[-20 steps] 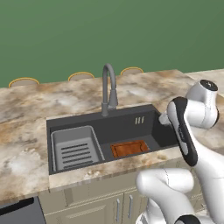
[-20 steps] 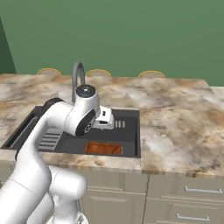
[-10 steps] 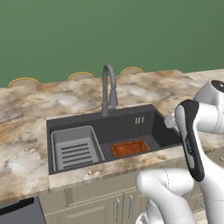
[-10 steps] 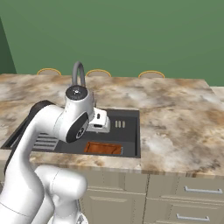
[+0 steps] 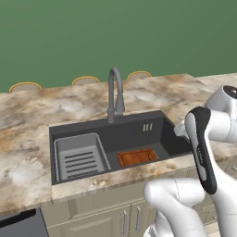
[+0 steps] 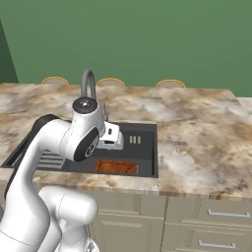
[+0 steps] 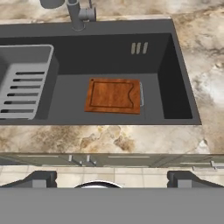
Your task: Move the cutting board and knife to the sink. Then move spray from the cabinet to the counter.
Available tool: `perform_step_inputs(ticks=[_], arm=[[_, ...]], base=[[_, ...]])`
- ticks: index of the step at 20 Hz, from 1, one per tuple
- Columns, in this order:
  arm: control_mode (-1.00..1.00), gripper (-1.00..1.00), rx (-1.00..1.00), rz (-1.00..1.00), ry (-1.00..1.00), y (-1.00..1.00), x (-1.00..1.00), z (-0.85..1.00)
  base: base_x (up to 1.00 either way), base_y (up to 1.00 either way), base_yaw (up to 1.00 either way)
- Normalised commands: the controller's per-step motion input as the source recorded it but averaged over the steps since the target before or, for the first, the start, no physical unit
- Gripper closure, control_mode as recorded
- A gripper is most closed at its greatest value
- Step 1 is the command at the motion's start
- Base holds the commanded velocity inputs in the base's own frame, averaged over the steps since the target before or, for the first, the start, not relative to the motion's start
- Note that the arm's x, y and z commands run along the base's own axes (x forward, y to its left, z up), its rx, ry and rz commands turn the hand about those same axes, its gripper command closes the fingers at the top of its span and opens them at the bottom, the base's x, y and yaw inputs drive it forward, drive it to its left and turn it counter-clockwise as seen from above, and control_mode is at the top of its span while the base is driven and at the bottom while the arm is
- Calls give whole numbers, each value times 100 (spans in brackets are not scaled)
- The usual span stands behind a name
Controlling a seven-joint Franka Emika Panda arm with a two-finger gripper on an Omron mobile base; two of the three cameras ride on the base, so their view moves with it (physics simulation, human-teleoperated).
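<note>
Beside the faucet (image 5: 115, 95), the cutting board (image 7: 114, 95) lies in the sink (image 7: 175, 65); the gripper (image 7: 109, 178) has withdrawn, jaws apart, knife next.

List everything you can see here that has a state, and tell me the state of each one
cutting board: lying flat on the sink floor
sink: no water showing, holds the board and a rack
grey rack: sitting in the sink's left half, nothing in it
faucet: not running
end effector: open, holding nothing
</note>
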Motion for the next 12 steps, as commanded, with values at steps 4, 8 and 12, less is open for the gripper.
perform_step_inputs(ticks=[4, 8, 12], arm=[[100, -100, 0, 0, 0, 0, -10, 0], [100, -100, 0, 0, 0, 0, 0, 0], [100, -100, 0, 0, 0, 0, 0, 0]], base=[[-23, 0, 0], [-59, 0, 0], [-63, 0, 2]])
